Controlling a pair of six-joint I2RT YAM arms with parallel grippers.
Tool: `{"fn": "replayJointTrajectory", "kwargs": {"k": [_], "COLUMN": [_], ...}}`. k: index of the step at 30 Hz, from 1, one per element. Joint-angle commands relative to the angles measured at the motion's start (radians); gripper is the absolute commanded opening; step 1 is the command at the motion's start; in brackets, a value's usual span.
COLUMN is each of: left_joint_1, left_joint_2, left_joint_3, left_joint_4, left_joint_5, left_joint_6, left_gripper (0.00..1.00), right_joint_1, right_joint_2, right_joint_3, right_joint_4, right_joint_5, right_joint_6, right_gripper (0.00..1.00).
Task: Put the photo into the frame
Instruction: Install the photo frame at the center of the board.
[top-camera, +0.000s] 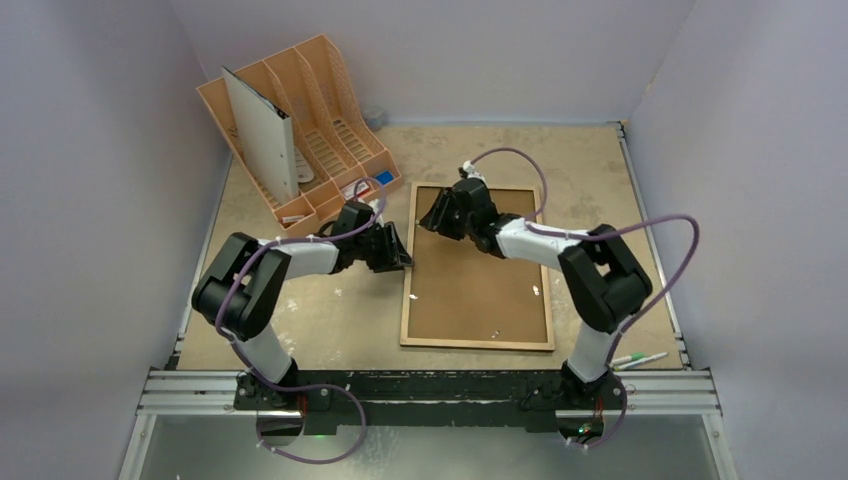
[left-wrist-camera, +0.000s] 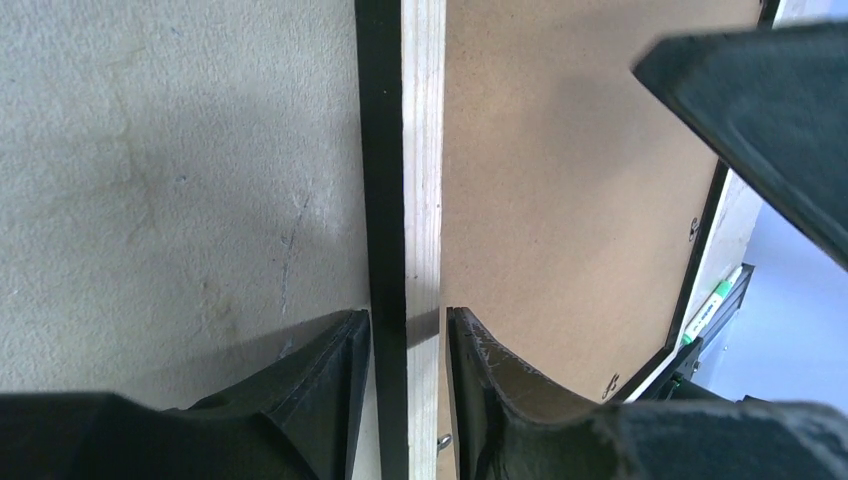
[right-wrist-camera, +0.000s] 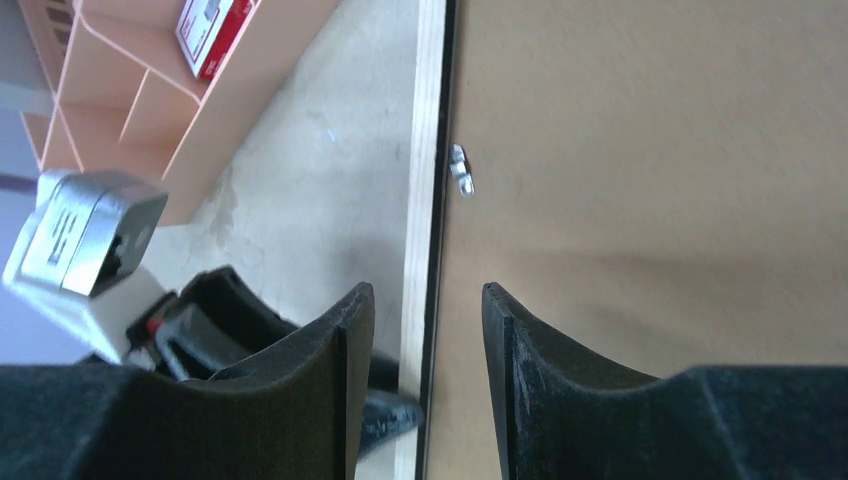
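Flat on the beige table (top-camera: 330, 310), brown backing board (top-camera: 480, 290) uppermost, the light-wood rectangular frame (top-camera: 406, 300) runs its long axis away from the arm bases. Its left long rim sits between the left gripper's jaws only. The left gripper (left-wrist-camera: 408, 320), on the nearer arm, is at mid-length with pads tight beside the rim, pinch or not unclear; the right gripper (right-wrist-camera: 428, 295) is near the far corner, still above the frame.

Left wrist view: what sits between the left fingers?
The frame's rim, black beside light wood, runs between the left fingers; clear in the left wrist view.
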Motion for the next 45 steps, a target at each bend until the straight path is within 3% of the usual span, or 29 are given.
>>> {"fn": "replayJointTrajectory", "kwargs": {"k": [1, 10, 22, 27, 45], "left_joint_1": [-0.001, -0.001, -0.001, -0.001, -0.001], "left_joint_2": [0.034, 0.022, 0.031, 0.032, 0.043], "left_joint_3": [0.018, 0.036, 0.053, 0.054, 0.061], "left_joint_4": [-0.005, -0.034, -0.070, -0.078, -0.085], "left_joint_5": [-0.026, -0.017, -0.029, -0.035, -0.051], "left_joint_6": [0.008, 0.018, 0.029, 0.032, 0.033], "left_gripper": [0.35, 0.28, 0.28, 0.28, 0.27], "right_joint_1": [-0.011, -0.011, -0.010, -0.011, -0.010], "right_joint_2": [0.116, 0.260, 0.321, 0.360, 0.302], "right_joint_3": [0.121, 0.239, 0.240, 0.261, 0.201], "right_joint_4": [0.033, 0.061, 0.076, 0.086, 0.083], "right_joint_5": [-0.037, -0.117, -0.079, -0.132, -0.283], "right_joint_6": [-0.062, -0.142, -0.175, -0.190, -0.202], "right_gripper": [0.47, 0.48, 0.47, 0.46, 0.44]}}
